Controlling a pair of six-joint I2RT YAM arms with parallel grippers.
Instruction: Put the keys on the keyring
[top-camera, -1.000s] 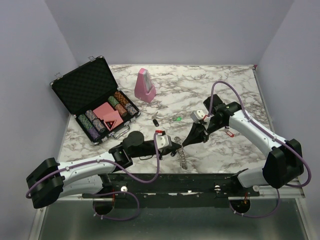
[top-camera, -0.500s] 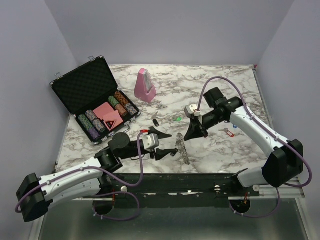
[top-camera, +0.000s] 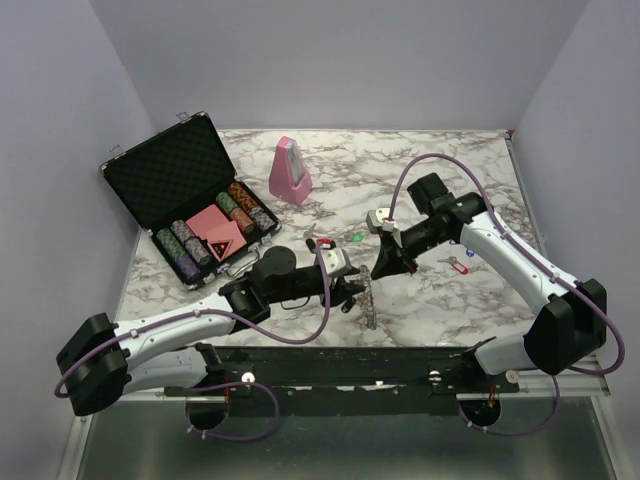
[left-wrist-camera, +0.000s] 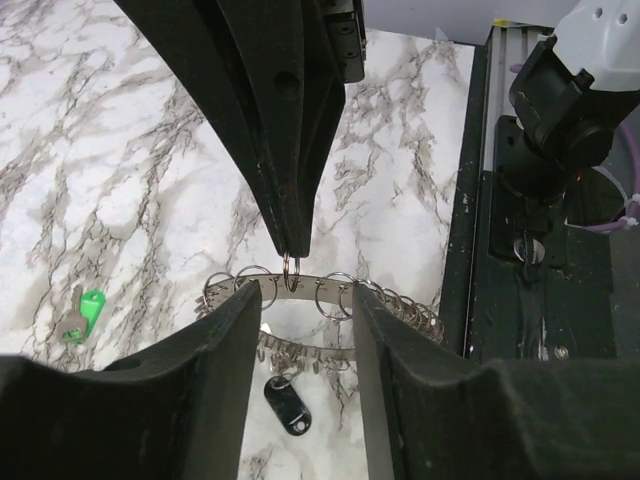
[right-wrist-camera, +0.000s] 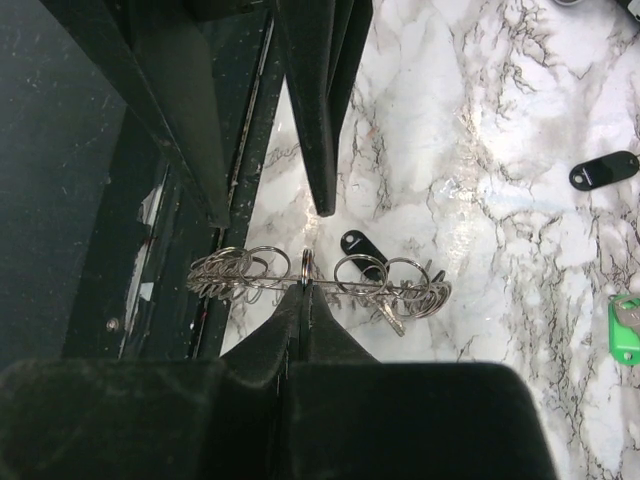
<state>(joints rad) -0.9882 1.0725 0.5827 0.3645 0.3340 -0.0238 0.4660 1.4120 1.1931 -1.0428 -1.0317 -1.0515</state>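
1. Bearing everything, the marble table (top-camera: 440, 180) is being shared with an open poker-chip case (top-camera: 175, 175) and a pink metronome (top-camera: 290, 172), both well apart from the work.
2. The keyring (right-wrist-camera: 365, 272) is being held on edge near the table's front edge by the right gripper (right-wrist-camera: 303, 292), whose jaws are being pressed together on its bumpy rim.
3. The left gripper (left-wrist-camera: 300, 305) is being presented just beside the ring, its jaws released and grasping nothing.
4. One black-capped key (right-wrist-camera: 358, 243) appears to be lying on the table beneath the ring; a green key (left-wrist-camera: 85, 312), a second black key (right-wrist-camera: 605, 172) and a red key (top-camera: 460, 265) are lying loose, untouched.
5. The step in hand is judged to be the grasping of the ring by the left gripper. The free jaws are being called upon to close on the steadied ring, so that the right gripper can then let go.
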